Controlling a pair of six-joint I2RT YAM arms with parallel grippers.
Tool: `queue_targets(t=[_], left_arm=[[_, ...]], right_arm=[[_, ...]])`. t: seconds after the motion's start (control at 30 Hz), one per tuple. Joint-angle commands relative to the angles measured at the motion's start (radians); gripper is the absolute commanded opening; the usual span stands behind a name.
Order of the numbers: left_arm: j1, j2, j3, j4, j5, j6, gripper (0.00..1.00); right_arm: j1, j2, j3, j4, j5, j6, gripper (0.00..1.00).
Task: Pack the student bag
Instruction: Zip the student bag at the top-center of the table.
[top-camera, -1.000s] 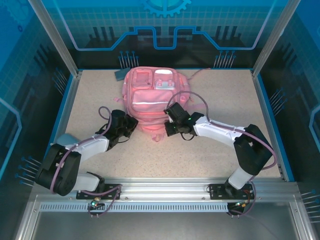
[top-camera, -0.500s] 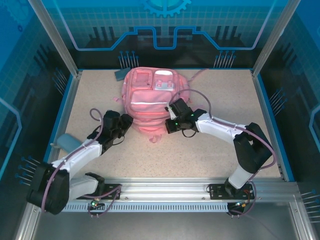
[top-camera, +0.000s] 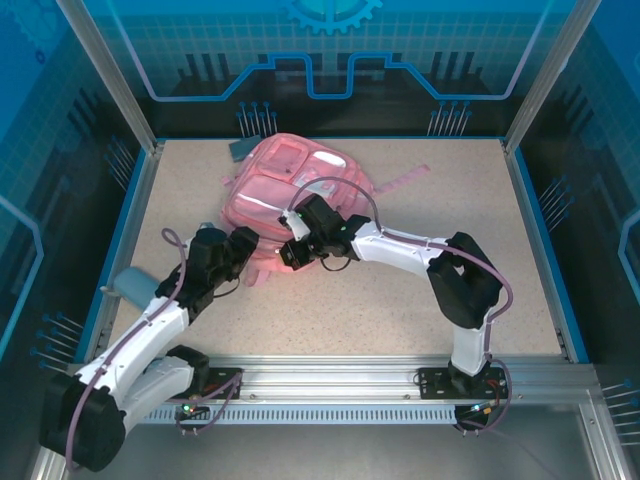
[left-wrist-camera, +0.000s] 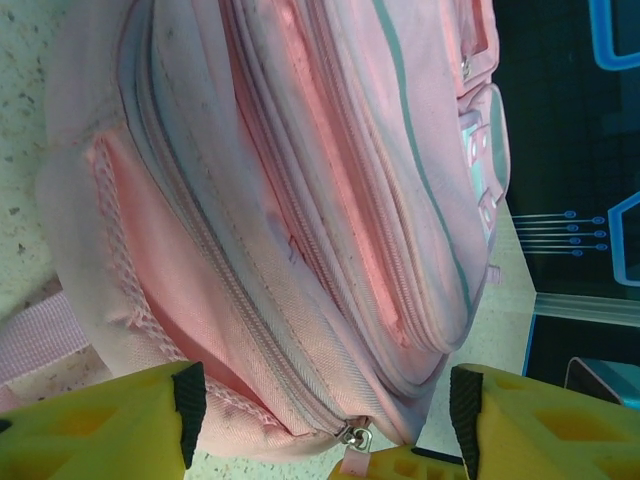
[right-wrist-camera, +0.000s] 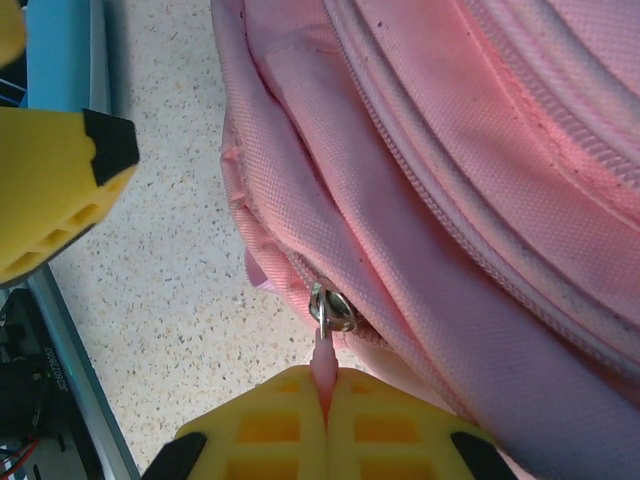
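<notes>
Centrally, the student bag (top-camera: 285, 185) lies flat on the far part of the table (top-camera: 415, 310). It is turned at a slant, front pockets up, with one pink strap (top-camera: 405, 180) trailing to the right. Its near corner faces both arms, which puts the end of the main zip within reach. On that corner sits the metal zip slider (right-wrist-camera: 330, 310), with the zip teeth behind it meshed, so the compartment reads as unopened.

The pink pull tab (right-wrist-camera: 323, 355) hangs from the slider and runs straight into the right gripper (right-wrist-camera: 325, 385), whose yellow fingers are pressed together on it. That pinch on the tab alone, rather than on the fabric, suits dragging the slider along its track.

The left gripper (left-wrist-camera: 322, 400) stands just beside the same corner, jaws wide apart and holding nothing. The bag's mesh side pocket (left-wrist-camera: 120, 260) lies just ahead of its left finger. It is probably posed to clamp the corner so the soft bag does not slide with the pull.

The step in hand appears to be unzipping, so packing itself has hardly begun.
</notes>
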Motion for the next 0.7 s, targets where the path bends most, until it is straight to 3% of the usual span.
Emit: queue_targets(t=[0.0,0.33,0.5,0.67], left_arm=[[0.006,0.046,-0.027,0.059,0.068,-0.047,0.66],[0.006,0.202,-0.007,0.163,0.102,-0.050,0.54],[0.003,0.229,-0.023,0.209,0.099,-0.039,0.28],[0.004,0.199,-0.042,0.175,0.050,-0.014,0.10]], right_arm=[[0.020,-0.010,0.018,0.054,-0.062,0.008,0.00],[0.042,-0.041,-0.035,0.032,-0.057,-0.020,0.00],[0.045,-0.055,-0.062,0.001,-0.016,-0.039,0.00],[0.037,-0.110,-0.126,-0.043,0.137,-0.058,0.00]])
